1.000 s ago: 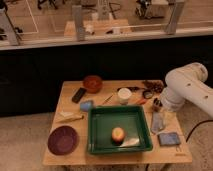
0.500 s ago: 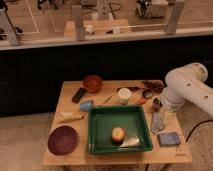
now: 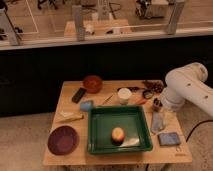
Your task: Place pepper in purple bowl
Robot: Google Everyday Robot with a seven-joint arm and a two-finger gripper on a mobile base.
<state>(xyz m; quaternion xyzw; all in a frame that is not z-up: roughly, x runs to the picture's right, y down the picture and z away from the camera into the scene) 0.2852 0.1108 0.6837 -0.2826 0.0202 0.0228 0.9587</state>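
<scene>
Saw light wooden square table (image 3: 67,95), claw (image 3: 157,104) over its right side. Left of claw, noted green rectangular plastic tray (image 3: 92,131); far left, dark purple shallow round dish (image 3: 63,139); just in front, blue flat packet (image 3: 169,138).

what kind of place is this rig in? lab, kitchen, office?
Probably an office-style test area, not a kitchen: a small wooden table staged with props, a dark partition behind it, another table on open floor beyond. The gripper hangs over the wooden table's right side.
</scene>
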